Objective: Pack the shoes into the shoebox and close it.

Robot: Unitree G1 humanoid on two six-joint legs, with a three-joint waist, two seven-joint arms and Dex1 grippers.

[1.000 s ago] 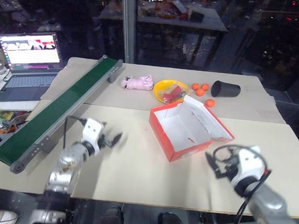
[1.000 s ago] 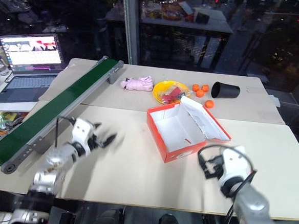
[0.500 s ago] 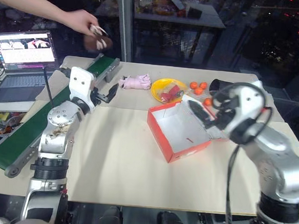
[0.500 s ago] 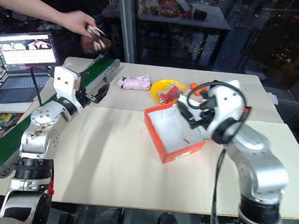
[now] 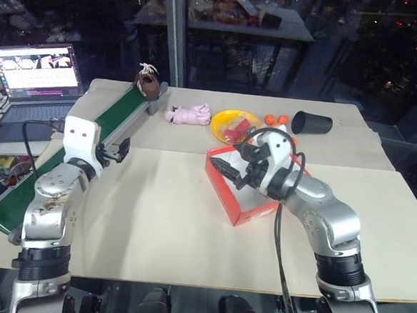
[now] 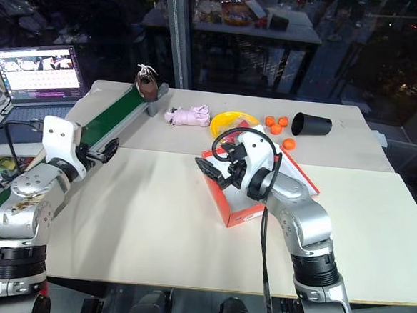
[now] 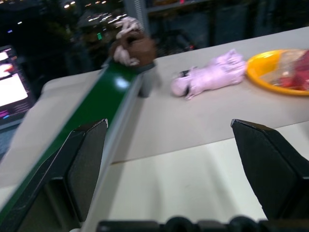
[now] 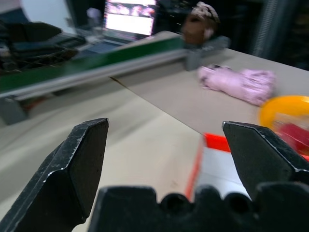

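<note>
One dark brown shoe [image 5: 148, 82] with pale laces stands on the far end of the green conveyor belt [image 5: 72, 158]; the wrist views also catch this shoe [image 7: 131, 47] [image 8: 199, 21]. The red-orange shoebox [image 5: 225, 194] lies open on the table, white inside, its lid [image 6: 304, 180] folded back to the right. My right gripper [image 5: 233, 162] hovers open over the box's left part, pointing left, nothing between its fingers [image 8: 82, 164]. My left gripper [image 5: 117, 151] is open beside the belt's middle, pointing along it toward the shoe, its fingers [image 7: 87, 159] empty.
A pink plush toy [image 5: 190, 115] and a yellow plate [image 5: 233, 124] lie behind the box. Several orange balls [image 5: 275, 120] and a tipped black cup [image 5: 311, 123] are at the back right. A laptop [image 5: 35, 73] stands left of the belt.
A person's hand set the shoe on the belt's far end and withdrew. My right gripper swung left over the box. My left gripper rose and shifted left toward the belt.
</note>
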